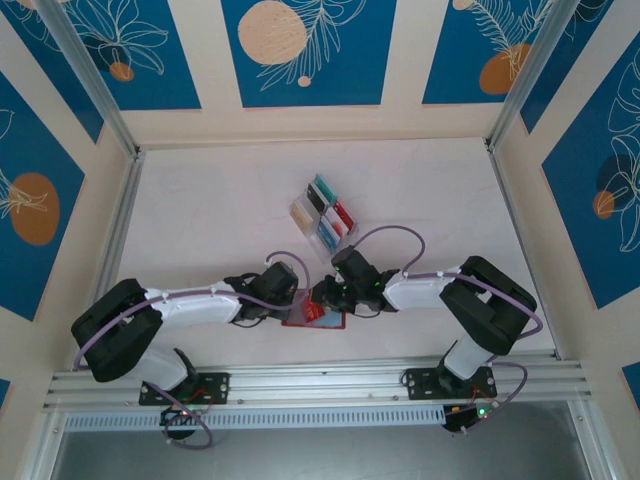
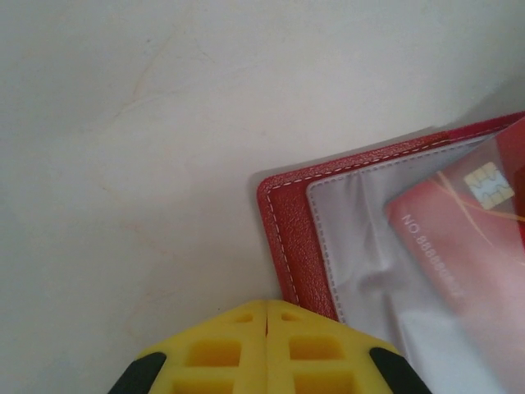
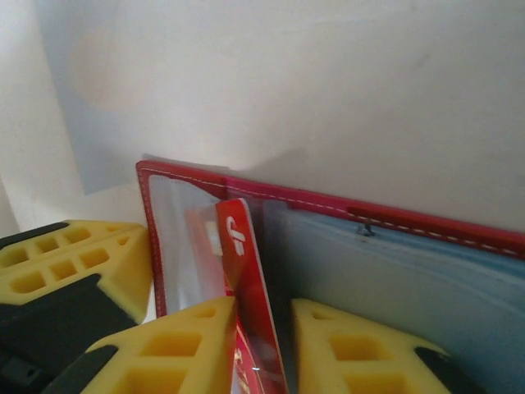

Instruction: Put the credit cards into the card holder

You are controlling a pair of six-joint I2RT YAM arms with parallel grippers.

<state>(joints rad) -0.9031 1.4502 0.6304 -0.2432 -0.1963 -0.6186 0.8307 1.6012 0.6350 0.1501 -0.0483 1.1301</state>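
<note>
Both arms (image 1: 190,305) are folded inward: right end effector (image 3: 262,305) opening around a red credit card (image 3: 246,271), left end effector (image 2: 267,310) closed empty.

Red folding card holder (image 1: 300,319) lies open and flat, clear pockets up, just ahead of the closed left gripper (image 2: 267,324). A red card (image 3: 246,271) with a gold chip stands between the right gripper's fingers, over a pocket. Other cards (image 1: 322,212), in mixed colours, lie well beyond both grippers.
</note>
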